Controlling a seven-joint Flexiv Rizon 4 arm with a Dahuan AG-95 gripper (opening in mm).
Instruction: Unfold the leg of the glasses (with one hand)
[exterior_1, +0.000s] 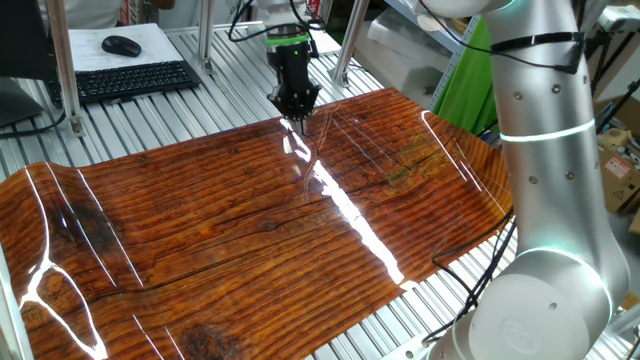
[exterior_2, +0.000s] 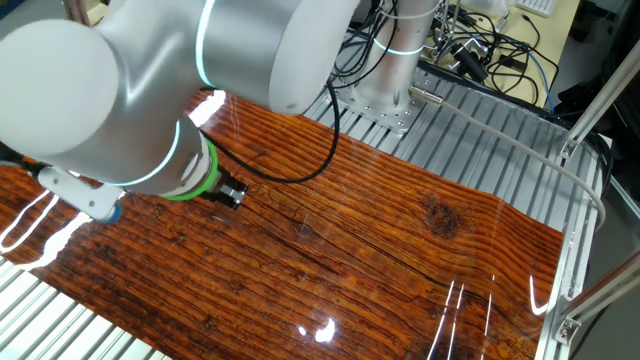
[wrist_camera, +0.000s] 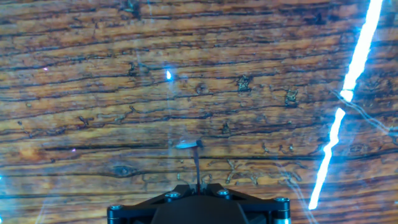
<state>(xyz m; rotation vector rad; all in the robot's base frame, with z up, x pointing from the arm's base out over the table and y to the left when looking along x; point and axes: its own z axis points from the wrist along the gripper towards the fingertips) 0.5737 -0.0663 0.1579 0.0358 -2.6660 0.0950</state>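
A glossy wood-grain mat (exterior_1: 200, 220) covers a slatted metal table (exterior_1: 180, 110), with a keyboard (exterior_1: 130, 78) and mouse (exterior_1: 121, 45) behind. The gripper (exterior_1: 297, 118) hangs well over the mat, seemingly pinched on the glasses (wrist_camera: 193, 152), whose thin dark leg juts forward, probably for swinging open. No readable writing.
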